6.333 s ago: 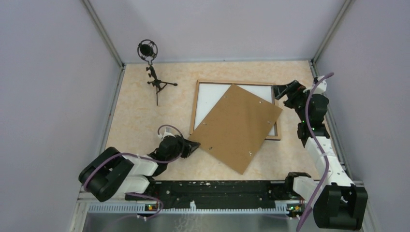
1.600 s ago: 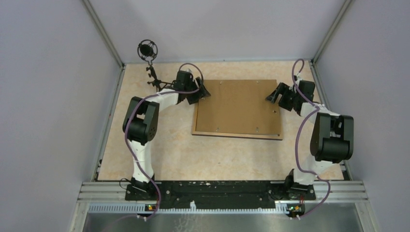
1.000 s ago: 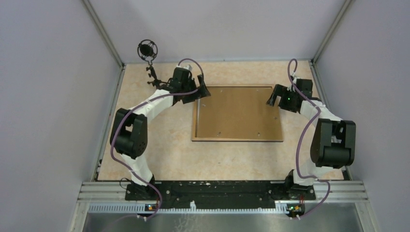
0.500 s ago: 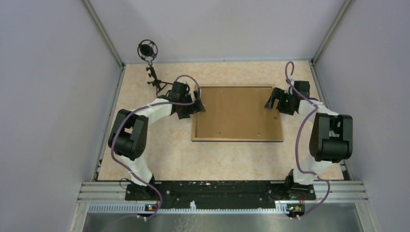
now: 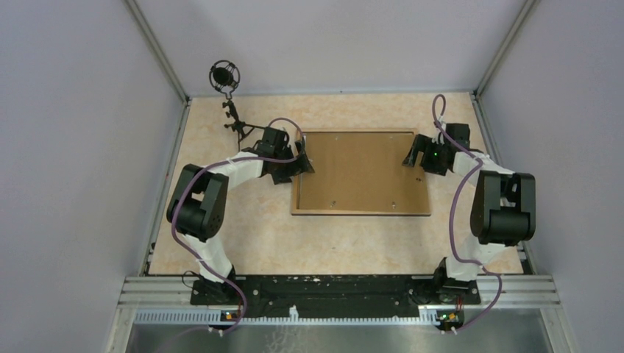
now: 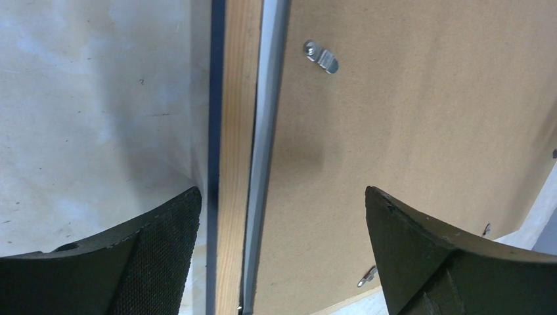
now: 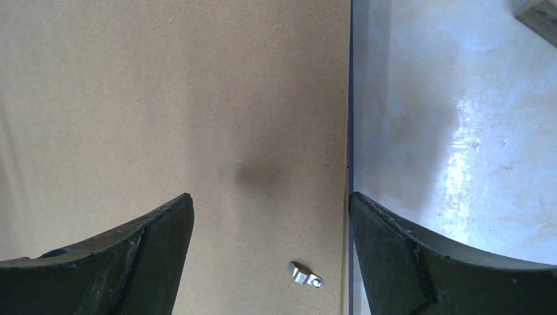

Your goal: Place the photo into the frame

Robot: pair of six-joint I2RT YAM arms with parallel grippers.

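The frame (image 5: 296, 187) lies flat mid-table, light wood rails up, with the brown backing board (image 5: 360, 170) lying over its right rail. The photo is hidden. My left gripper (image 5: 300, 158) stands open over the frame's left rail. In the left wrist view the gripper (image 6: 281, 197) straddles the wood rail (image 6: 235, 131) and the board (image 6: 407, 118), near a metal clip (image 6: 320, 56). My right gripper (image 5: 412, 156) is open over the board's right side. In the right wrist view the gripper (image 7: 270, 197) spans the board (image 7: 171, 98) up to the frame's thin dark blue edge (image 7: 349, 131). A clip (image 7: 305, 274) lies between its fingers.
A black microphone on a small tripod (image 5: 229, 95) stands at the back left, close behind my left arm. Grey walls enclose the table on three sides. A wooden piece (image 7: 540, 14) shows at the upper right corner of the right wrist view.
My left gripper has slid along the frame's left rail toward the near side. The right gripper has hardly moved. The backing board still lies over the frame's right rail.
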